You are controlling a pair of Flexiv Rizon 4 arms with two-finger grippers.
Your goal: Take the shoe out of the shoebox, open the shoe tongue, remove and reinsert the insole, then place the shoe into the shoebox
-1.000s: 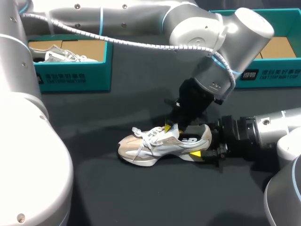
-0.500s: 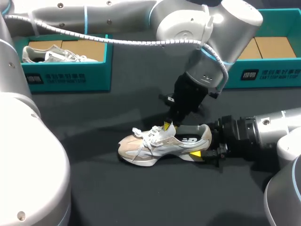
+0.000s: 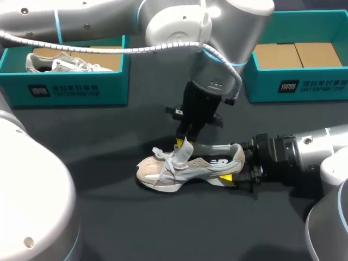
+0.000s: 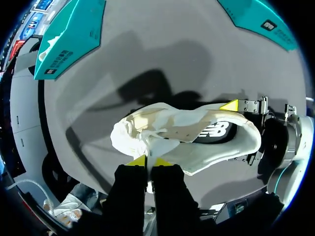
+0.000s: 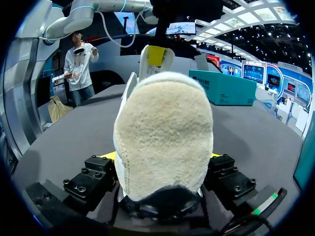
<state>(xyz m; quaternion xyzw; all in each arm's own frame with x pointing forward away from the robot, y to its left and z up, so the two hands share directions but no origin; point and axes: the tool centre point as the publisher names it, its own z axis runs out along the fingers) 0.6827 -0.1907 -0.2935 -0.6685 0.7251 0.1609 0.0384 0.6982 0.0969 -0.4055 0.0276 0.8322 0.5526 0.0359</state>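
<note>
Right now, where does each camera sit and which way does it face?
Head view: fixed above and behind, looking down on the table; left arm and right arm show.
Left wrist view: on the left arm, looking down past its jaws at the tongue.
Right wrist view: on the right arm, low, facing the shoe heel between its jaws.
Shared: all three show the shoe.

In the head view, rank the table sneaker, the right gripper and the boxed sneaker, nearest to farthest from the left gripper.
1. table sneaker: tongue pinched in the left gripper.
2. right gripper: clamped on its heel.
3. boxed sneaker: far back left.
</note>
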